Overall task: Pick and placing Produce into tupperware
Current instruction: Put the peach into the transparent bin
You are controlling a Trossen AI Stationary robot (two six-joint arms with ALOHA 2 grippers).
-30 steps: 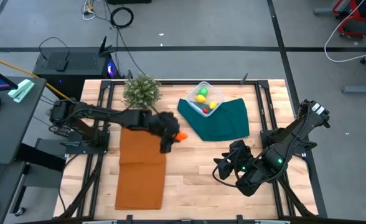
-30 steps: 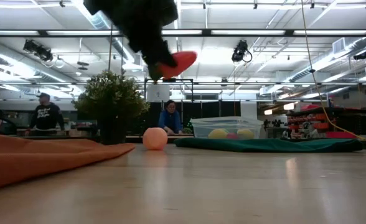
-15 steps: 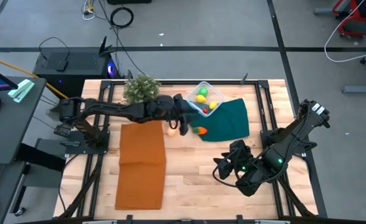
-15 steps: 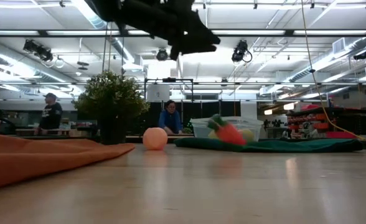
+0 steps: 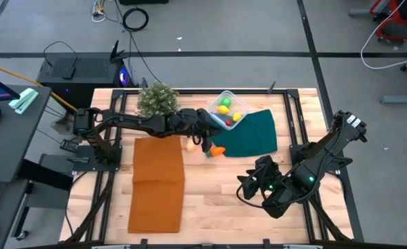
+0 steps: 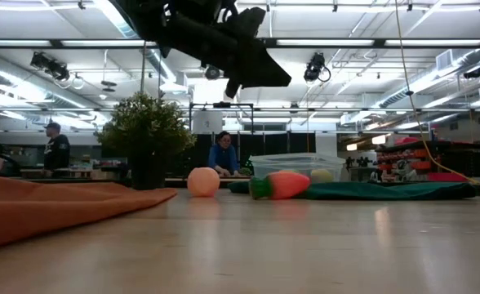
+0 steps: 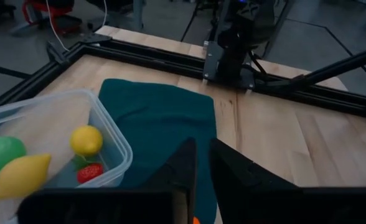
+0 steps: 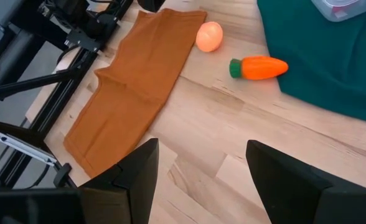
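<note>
The orange carrot [image 5: 218,150] with its green top lies on its side on the wood, its tip at the dark green cloth's near-left edge [image 8: 258,67]. The pale peach ball [image 5: 190,146] rests on the wood beside it. The clear tupperware [image 5: 225,109] stands on the green cloth and holds yellow lemons, a green ball and a red strawberry [image 7: 91,172]. My left gripper [image 5: 205,138] hangs above the table between the peach ball and the tupperware, with a narrow gap between its fingers [image 7: 201,155] and nothing in it. My right gripper [image 5: 248,185] waits open near the table's near right [image 8: 201,168].
A bushy potted plant [image 5: 156,99] stands at the far edge, left of the tupperware. An orange cloth [image 5: 157,183] covers the near left of the table. Bare wood lies between that cloth and my right arm. People show in the room beyond [image 6: 222,153].
My left gripper carried the carrot from above the orange cloth's far corner toward the tupperware and let it go short of it. The carrot fell onto the green cloth's edge, then rolled onto the wood, where it lies on its side.
</note>
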